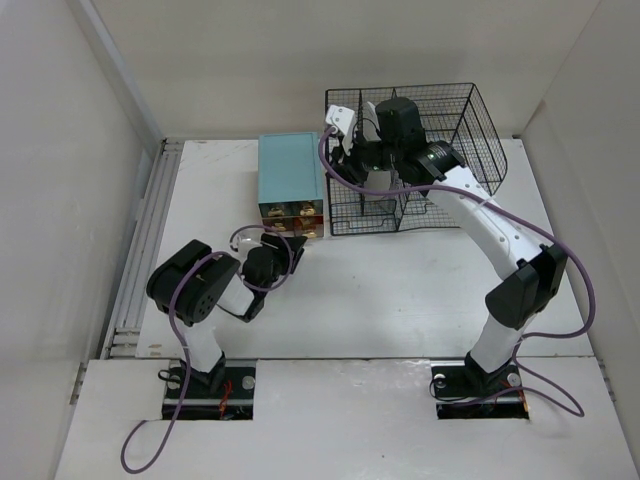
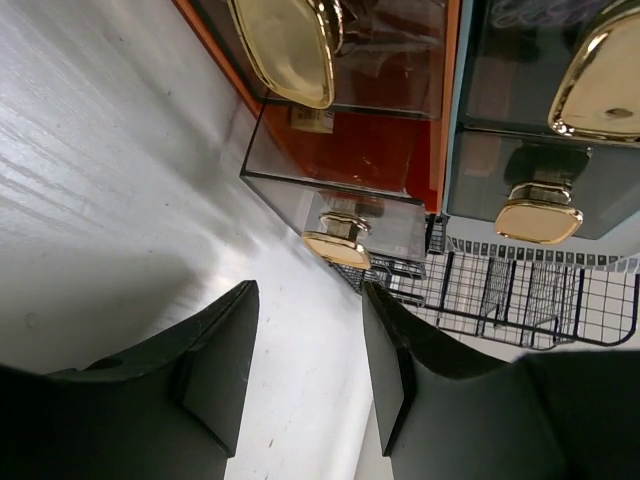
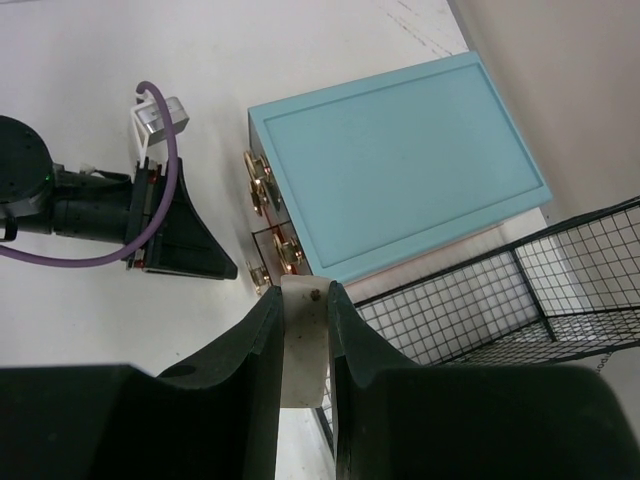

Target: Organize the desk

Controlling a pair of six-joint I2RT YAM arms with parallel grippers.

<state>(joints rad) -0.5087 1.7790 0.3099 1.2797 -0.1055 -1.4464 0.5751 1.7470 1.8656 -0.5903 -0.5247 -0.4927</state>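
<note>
**2 arms, 1 counter: stock as it stands**

1. Counter (image 1: 400, 290). Large flat white top, lying under both arms and filling the space between the white side walls. A metal rail (image 1: 140, 250) runs along its left edge. It carries items 2 and 3 at its far side.

2. Teal drawer box (image 1: 290, 172). It stands left of centre at the far side, top face plain, with the drawer fronts turned toward the arm bases. The left wrist view shows 4 gold knobs (image 2: 538, 222). 1 smoky see-through drawer (image 2: 390, 225) stands out a little from the orange-framed front.

3. Black wire-mesh rack (image 1: 470, 130). It sits just to the right of the box, touching it or nearly so, and is split into compartments by mesh dividers.

4. Left pincer (image 2: 305, 370). Released: the 2 black fingers (image 2: 220, 370) stand apart with only bare counter between them. It is low over the counter and points at the drawer fronts, near the protruding drawer but not touching it.

5. Right pincer (image 3: 303, 300). Clenched on a white flat piece (image 3: 303, 350), which sits upright between the 2 fingers with a small dark dot near its top edge. What the piece is cannot be told. The right arm reaches over the left half of the rack, and in its wrist view the pincer hangs above the rack's mesh edge and the near corner of the box.
</note>
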